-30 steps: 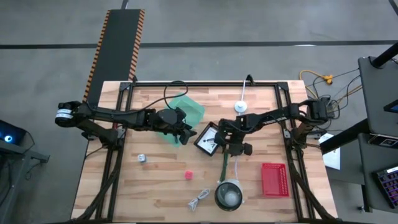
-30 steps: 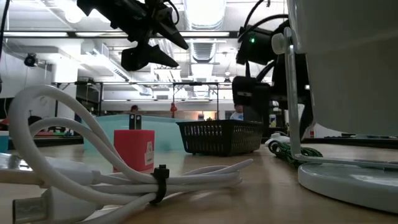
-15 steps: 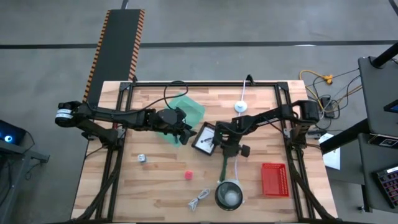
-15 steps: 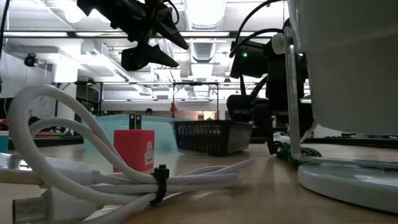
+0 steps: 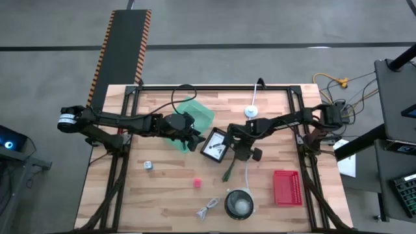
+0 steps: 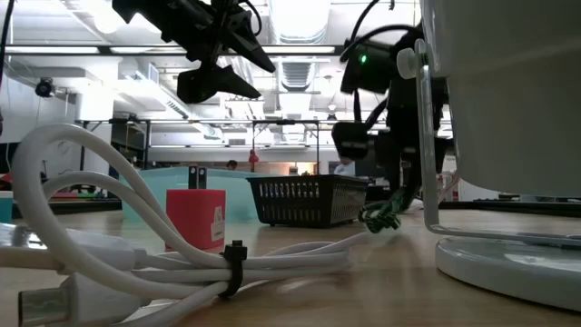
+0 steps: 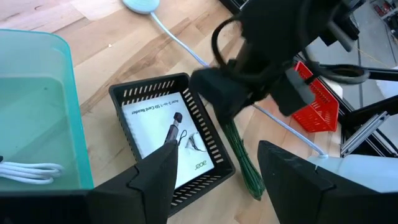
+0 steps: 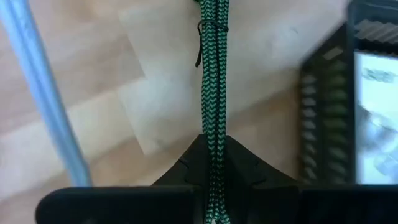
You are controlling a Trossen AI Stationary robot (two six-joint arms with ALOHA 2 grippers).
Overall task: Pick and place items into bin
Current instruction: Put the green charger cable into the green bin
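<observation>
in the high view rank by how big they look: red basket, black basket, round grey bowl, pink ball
1. red basket
2. black basket, though the right arm covers one edge
3. round grey bowl
4. pink ball, clearly smallest

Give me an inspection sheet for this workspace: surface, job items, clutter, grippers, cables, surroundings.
Surface: light wooden slatted table, black frame.
Job items: dark green braided cable bundle lifted at one end; pink cube; small metal piece; coiled white cable; black mesh bin holding a white printed card.
Clutter: translucent teal tub, red mesh basket, round grey bowl.
Grippers: right gripper shut on the green bundle beside the bin; left gripper open above the teal tub.
Cables: long white cord with round puck.
Surroundings: grey floor, striped ramp.
</observation>
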